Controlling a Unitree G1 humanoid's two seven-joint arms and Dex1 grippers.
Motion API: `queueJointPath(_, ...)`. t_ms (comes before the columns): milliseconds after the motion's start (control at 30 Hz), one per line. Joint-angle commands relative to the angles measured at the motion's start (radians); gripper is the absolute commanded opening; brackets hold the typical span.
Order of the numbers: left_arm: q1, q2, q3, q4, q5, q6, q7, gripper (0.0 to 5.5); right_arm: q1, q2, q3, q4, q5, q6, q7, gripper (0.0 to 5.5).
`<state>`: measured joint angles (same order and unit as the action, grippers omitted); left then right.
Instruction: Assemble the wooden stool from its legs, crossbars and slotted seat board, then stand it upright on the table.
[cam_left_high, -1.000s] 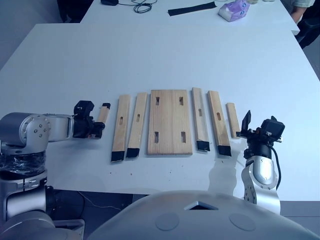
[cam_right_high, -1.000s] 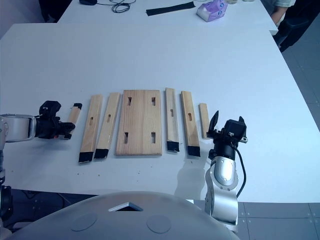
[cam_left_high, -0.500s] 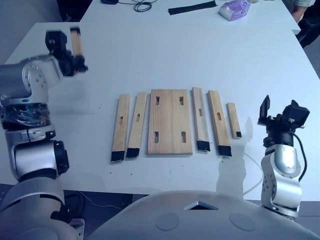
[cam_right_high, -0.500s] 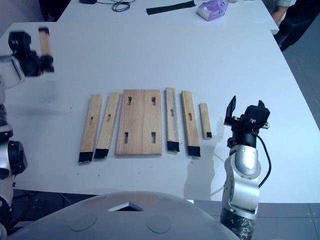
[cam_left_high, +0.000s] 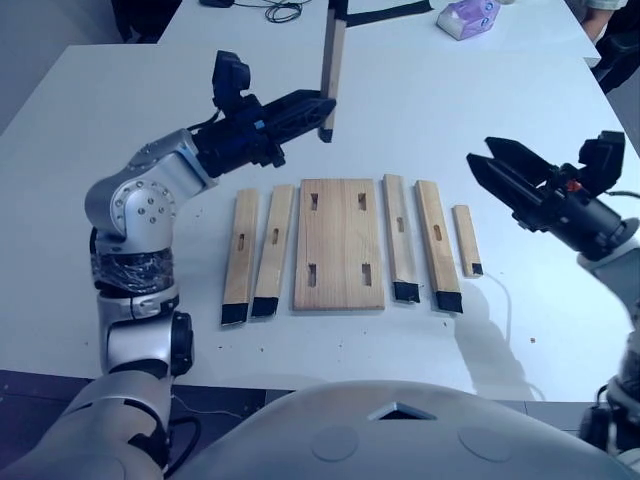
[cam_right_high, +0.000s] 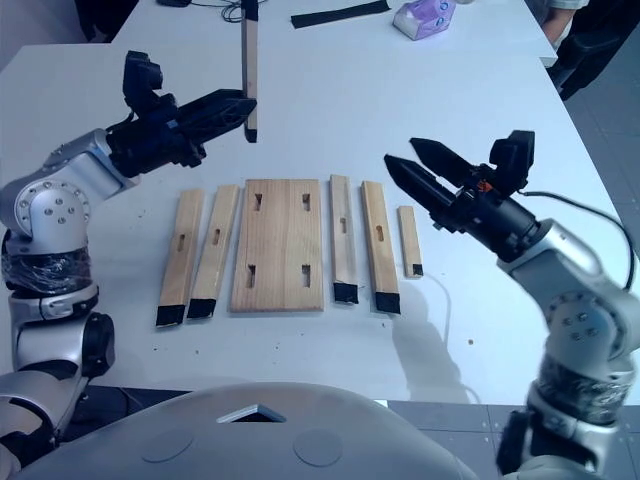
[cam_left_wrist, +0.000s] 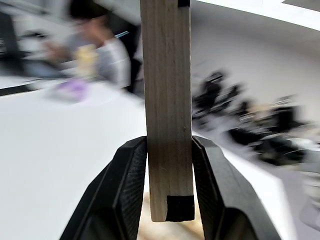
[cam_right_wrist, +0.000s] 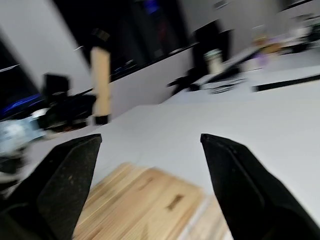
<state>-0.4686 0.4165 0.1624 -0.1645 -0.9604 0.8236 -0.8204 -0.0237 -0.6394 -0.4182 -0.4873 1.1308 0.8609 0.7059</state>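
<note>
Left eye view puts the job at its very start: no two parts are joined. The left claw (cam_left_high: 323, 108) is clamped on the lower end of a short crossbar (cam_left_high: 332, 55). It holds the piece upright in the air over the far side of the table (cam_left_high: 520, 90), beyond the seat board (cam_left_high: 340, 243). In the left wrist view both fingers press flat on the wood just above its dark tip. The right claw (cam_left_high: 479, 151) hangs above the table to the right of the parts, jaws spread wide with nothing between them, pointing toward the held piece.

The seat board lies flat in the middle, its four slots facing up. The left legs (cam_left_high: 241, 255) lie side by side just beside one long edge, and the right legs (cam_left_high: 437, 245) just beside the other. A second crossbar (cam_left_high: 465, 240) rests flat at the outer right.

By my reading, one part has been lifted and nothing more. Fitting crossbars into leg slots, seating the legs in the board and standing the stool up are all left to do.
</note>
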Motion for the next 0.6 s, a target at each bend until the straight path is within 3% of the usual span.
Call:
queueJointPath(33, 0.052, -0.032, -0.015, -0.074, -0.071, 0.01, -0.043, 1.31, -0.097, -0.105, 0.053, 0.042, 0.036, 0.049, 0.116, 3.69)
queueJointPath(233, 0.138, -0.008, -0.11, -0.162, -0.022, -0.028, -0.126, 1.31, -0.177, -0.13, 0.121, 0.056, 0.098, 0.093, 0.183, 3.69)
queueJointPath(600, 0.242, 0.027, -0.262, -0.128, 0.192, -0.151, -0.167, 1.31, -0.255, -0.067, 0.265, 0.069, 0.01, 0.086, 0.111, 3.69)
